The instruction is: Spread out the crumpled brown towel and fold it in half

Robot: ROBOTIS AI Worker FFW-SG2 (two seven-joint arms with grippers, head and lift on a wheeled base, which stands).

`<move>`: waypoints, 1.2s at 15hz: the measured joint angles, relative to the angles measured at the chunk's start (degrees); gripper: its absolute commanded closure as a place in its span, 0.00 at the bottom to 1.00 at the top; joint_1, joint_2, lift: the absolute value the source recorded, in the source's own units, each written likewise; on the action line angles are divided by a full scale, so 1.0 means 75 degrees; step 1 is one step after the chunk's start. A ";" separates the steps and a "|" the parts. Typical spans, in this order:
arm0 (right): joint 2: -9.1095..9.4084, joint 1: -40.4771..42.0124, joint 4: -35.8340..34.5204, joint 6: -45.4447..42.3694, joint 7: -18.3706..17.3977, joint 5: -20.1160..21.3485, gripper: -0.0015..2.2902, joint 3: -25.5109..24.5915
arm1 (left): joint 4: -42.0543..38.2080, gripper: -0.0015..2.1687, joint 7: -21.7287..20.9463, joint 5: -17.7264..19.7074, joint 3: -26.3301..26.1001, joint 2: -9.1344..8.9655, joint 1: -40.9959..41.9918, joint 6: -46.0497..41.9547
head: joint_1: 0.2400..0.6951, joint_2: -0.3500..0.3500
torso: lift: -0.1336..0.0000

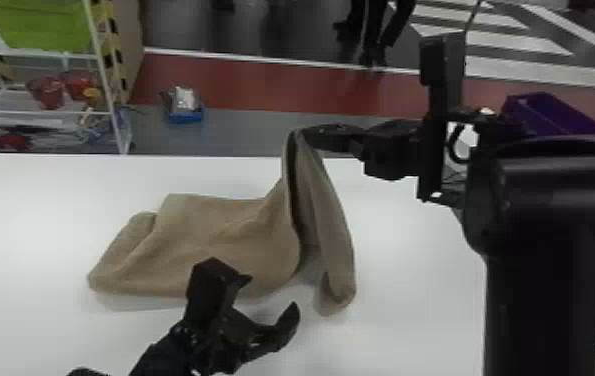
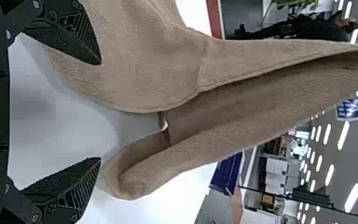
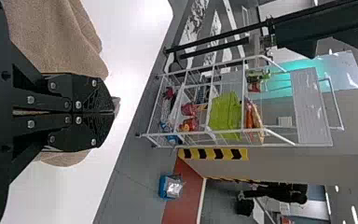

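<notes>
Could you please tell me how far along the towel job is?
Nothing looks finished: part of the brown towel lies on the table, but with loose folds. In hand is one raised corner or edge, pinched in the shut right gripper; the left gripper is open beside the towel, holding nothing. Left to do, it seems: finish spreading, then the fold in half.

Table (image 1: 411, 310) bright, evenly lit. Soft, faint shadows under towel (image 1: 201, 235). Ceiling lights (image 2: 352, 197) glow as white strips, left wrist view. Highlights glint off silvery packet (image 3: 173, 187), right wrist view.
</notes>
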 measured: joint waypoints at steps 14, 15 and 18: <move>0.0012 0.0042 -0.0155 0.0085 0.0000 -0.0089 0.88 -0.0121 | 0.0770 0.31 -0.0176 -0.0399 0.0242 -0.0046 -0.0911 0.1440 | 1.00 0.27 | 0.08; 0.0012 0.0039 -0.0155 0.0085 0.0000 -0.0110 0.88 -0.0158 | 0.0746 0.40 -0.0174 -0.0405 0.0314 -0.0036 -0.0891 0.1477 | 1.00 0.28 | 0.08; 0.0006 0.0088 -0.0179 0.0083 0.0004 -0.0202 0.88 -0.0289 | 0.0386 0.49 -0.0386 -0.0351 0.0586 -0.0012 -0.0728 0.1476 | 1.00 0.29 | 0.08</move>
